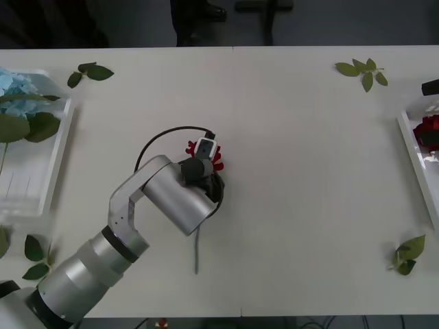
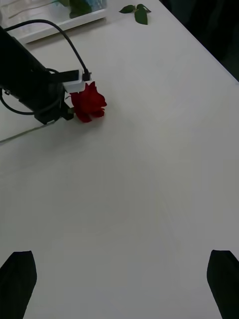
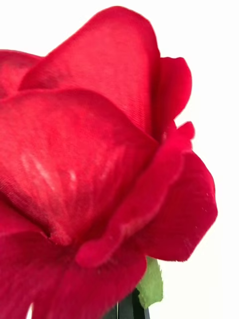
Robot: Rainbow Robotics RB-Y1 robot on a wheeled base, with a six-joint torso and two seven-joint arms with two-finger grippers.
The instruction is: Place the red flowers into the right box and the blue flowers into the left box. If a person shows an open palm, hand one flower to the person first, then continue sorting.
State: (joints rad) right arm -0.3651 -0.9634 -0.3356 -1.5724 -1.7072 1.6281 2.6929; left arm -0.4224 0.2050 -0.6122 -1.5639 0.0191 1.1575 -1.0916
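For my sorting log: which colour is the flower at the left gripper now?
Red: the rose at the left gripper has deep red petals, clearest in the left wrist view.

I can read no text, label, brand, number or sign anywhere before me: not on my bench (image 1: 302, 151), nor on either white box.

left end effector (image 1: 204, 166) hiding most of rose (image 1: 218, 159); both boxes cut off
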